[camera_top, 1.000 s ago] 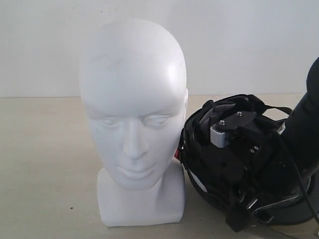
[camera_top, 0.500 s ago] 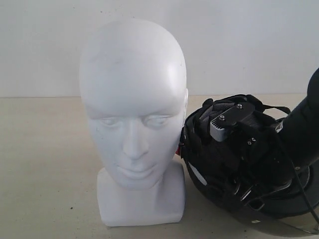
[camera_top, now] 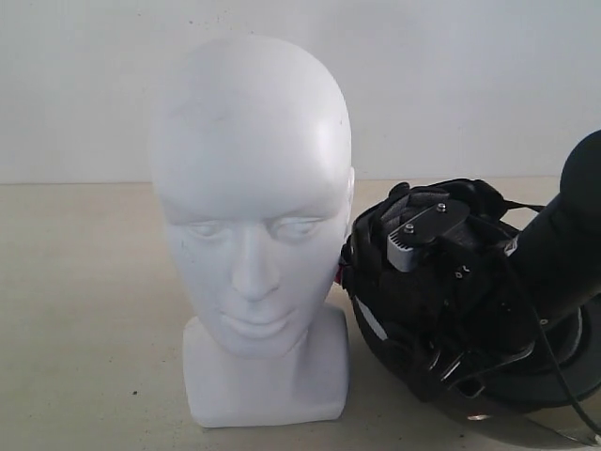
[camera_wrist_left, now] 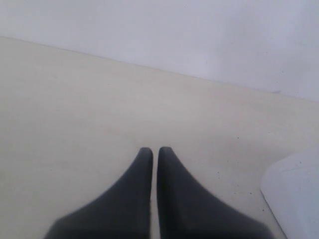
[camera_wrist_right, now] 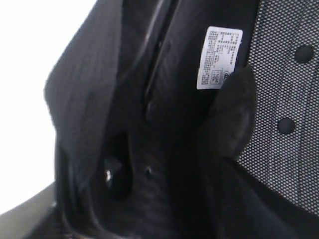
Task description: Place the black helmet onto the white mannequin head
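Observation:
The white mannequin head (camera_top: 249, 188) stands upright on its square base, face toward the exterior camera. Right beside it, touching its neck, the black helmet (camera_top: 385, 310) lies tilted with its padded inside showing. My right gripper (camera_top: 413, 240) reaches into that opening and is still part open at the helmet's edge. In the right wrist view one of its fingers (camera_wrist_right: 234, 114) presses on the mesh lining (camera_wrist_right: 284, 74), and the other finger is hidden. My left gripper (camera_wrist_left: 150, 152) hovers shut over bare table, with a corner of the mannequin's base (camera_wrist_left: 294, 194) near it.
The beige table (camera_top: 84, 310) runs back to a plain white wall (camera_top: 451, 85). A white label (camera_wrist_right: 219, 57) is stuck inside the helmet. The right arm's black forearm (camera_top: 563, 235) comes in from the right edge.
The right gripper has shifted a little left and up, and the helmet has tipped with it, its lower edge still resting on the table. The mannequin head has stayed put.

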